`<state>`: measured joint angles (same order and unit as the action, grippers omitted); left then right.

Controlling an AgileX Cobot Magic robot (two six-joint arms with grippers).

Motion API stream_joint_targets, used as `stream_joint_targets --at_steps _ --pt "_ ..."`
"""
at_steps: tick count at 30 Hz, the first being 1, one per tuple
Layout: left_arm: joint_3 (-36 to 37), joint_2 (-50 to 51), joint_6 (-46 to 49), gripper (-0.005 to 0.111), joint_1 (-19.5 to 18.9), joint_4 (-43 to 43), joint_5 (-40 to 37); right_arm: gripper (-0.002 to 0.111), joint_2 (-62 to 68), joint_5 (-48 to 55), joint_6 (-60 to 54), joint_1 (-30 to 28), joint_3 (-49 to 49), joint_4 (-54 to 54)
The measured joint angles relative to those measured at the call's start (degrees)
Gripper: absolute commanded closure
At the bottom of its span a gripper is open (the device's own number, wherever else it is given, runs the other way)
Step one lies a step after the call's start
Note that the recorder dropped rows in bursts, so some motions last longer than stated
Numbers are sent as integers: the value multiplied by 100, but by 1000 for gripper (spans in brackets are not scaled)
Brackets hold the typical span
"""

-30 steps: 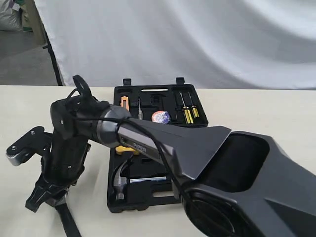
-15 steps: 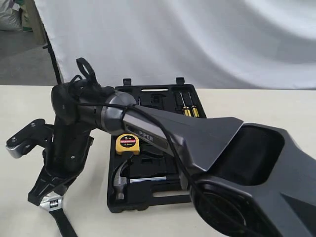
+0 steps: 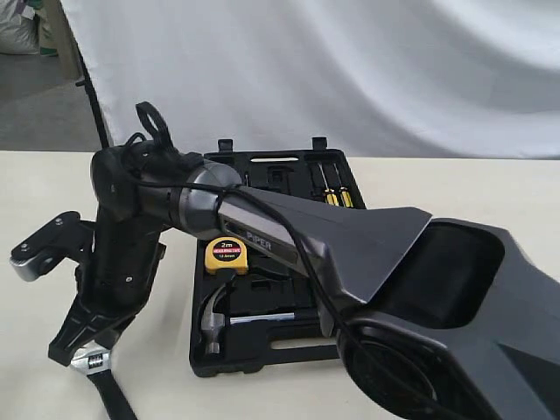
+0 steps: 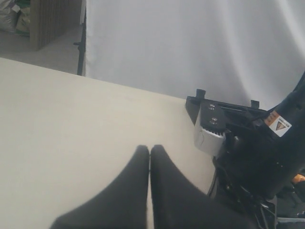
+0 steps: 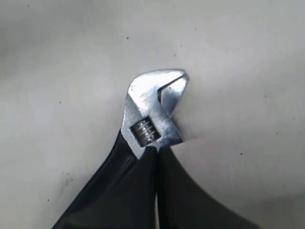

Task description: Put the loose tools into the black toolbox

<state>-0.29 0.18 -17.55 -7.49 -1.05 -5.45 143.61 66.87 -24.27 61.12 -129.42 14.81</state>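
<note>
Open toolbox and two arms, read from 9 o'clock to 3 o'clock in the exterior view.

**(a)** Left end effector (image 4: 150,149): its dark fingers are pressed together with nothing between them, idle over bare table (image 3: 437,188).

**(b)** Right end effector (image 5: 156,157): reaching across the middle, it is shut on nothing, above the adjustable wrench (image 5: 150,107). The silver head projects beyond the fingertips, and the black handle trails toward 5 o'clock. The wrench sits at about 8 o'clock from the black toolbox (image 3: 262,363), outside the case. It lies on the table.

**(c)** Inside the toolbox, the claw hammer (image 3: 214,319) lies in a recess at the 7 o'clock corner. A yellow tape measure (image 3: 226,254) is near 10 o'clock, and the yellow-handled screwdrivers (image 3: 332,197) are at 1 o'clock. The tape roll is not visible, as the arm covers much of the case.

Handling note: the wrench is judged rigid, fairly heavy for its size, and head-weighted. Its polished steel is likely slippery, while the coated handle offers better friction. A hold near the neck keeps the mass close to the fingers and limits swinging. Because the recess is shaped, the tool's orientation matters at placement.
</note>
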Motion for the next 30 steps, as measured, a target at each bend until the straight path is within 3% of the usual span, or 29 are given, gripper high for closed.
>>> stream_joint_targets --at_steps 16,18,19,21,22,30 --pt "0 0 0 106 0 0 0 108 0 -218 33 175 0 -335" --pt "0 0 0 106 0 0 0 93 0 -370 126 269 0 -527" --pt "0 0 0 106 0 0 0 75 0 -395 168 285 0 -570" --pt "0 0 0 106 0 0 0 55 0 -448 300 295 0 -622" --pt "0 0 0 106 0 0 0 50 0 -463 367 295 0 -656" --pt "0 0 0 106 0 0 0 48 143 -491 595 295 209 -615"
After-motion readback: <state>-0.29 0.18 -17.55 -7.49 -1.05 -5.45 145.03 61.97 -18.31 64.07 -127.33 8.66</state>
